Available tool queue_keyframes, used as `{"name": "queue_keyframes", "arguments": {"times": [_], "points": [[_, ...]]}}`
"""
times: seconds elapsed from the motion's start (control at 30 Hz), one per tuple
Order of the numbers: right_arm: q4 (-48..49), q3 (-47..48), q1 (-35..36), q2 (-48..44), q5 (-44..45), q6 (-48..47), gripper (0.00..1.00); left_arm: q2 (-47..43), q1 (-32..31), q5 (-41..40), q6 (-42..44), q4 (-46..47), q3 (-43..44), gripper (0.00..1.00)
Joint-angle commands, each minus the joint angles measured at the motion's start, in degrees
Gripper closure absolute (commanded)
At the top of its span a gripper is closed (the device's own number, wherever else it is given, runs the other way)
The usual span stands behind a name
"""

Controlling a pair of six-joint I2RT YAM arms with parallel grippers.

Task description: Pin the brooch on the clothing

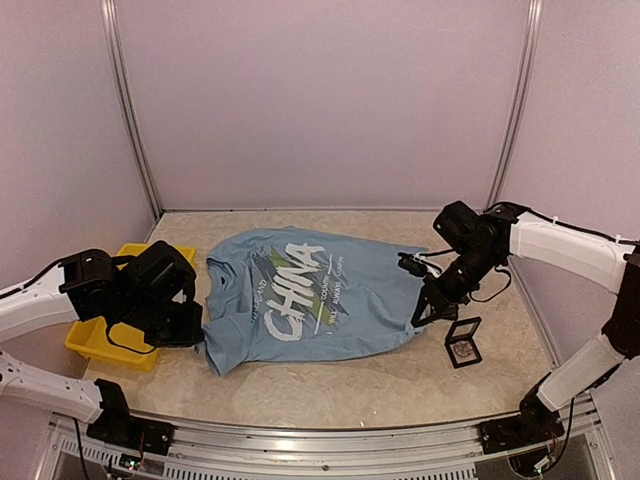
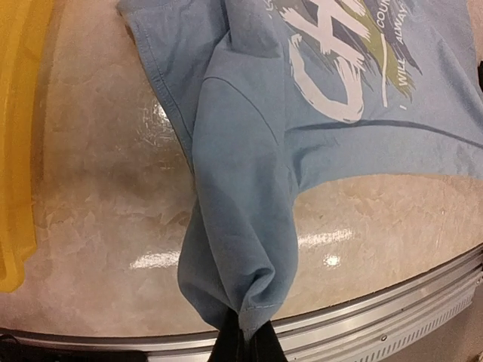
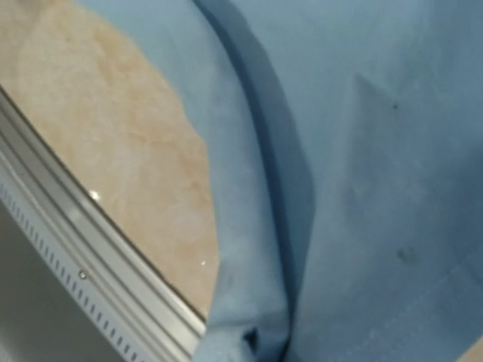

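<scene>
Pale lilac walls enclose a beige marbled worktop, where a light blue short-sleeved T-shirt with white "CHINA" lettering lies spread, print up, in the middle. The left gripper is clamped on a bunched sleeve at the shirt's left edge, its black fingers pinching the fabric near the worktop's front metal rail. The right gripper is closed on the shirt's right edge, cloth gathered at its tips. A small black square case lies just beside it; its contents are too small to tell. A yellow plastic bin sits at the left, partly under the left arm.
</scene>
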Motion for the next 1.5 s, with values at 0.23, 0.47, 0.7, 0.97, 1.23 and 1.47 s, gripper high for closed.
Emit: {"name": "queue_keyframes", "arguments": {"times": [0.23, 0.47, 0.7, 0.97, 1.23, 1.47], "points": [[-10.13, -8.36, 0.47, -2.96, -0.04, -1.63, 1.0, -10.98, -1.39, -10.03, -11.09, -7.36, 1.3, 1.0], [-11.46, -4.94, 0.41, -1.82, 1.57, -2.01, 0.32, -16.86, -14.73, -22.19, -25.21, -7.57, 1.27, 0.42], [-9.74, 8.35, 0.46, 0.65, 4.14, -0.83, 0.36, -9.42, -26.0, -40.01, -14.96, -3.5, 9.5, 0.3], [11.49, 21.49, 0.46, 12.97, 21.62, 3.92, 0.59, 9.29, 2.83, -22.87, 17.8, 22.96, 7.51, 0.47], [30.46, 22.36, 0.92, 26.52, 28.28, 4.21, 0.72, 25.86, 21.02, -7.43, 27.7, 43.21, 9.88, 0.34], [32.85, 23.86, 0.99, 34.91, 26.47, 1.93, 0.74, 51.28, 29.7, 6.38, 40.67, 41.27, 32.13, 0.15]]}}
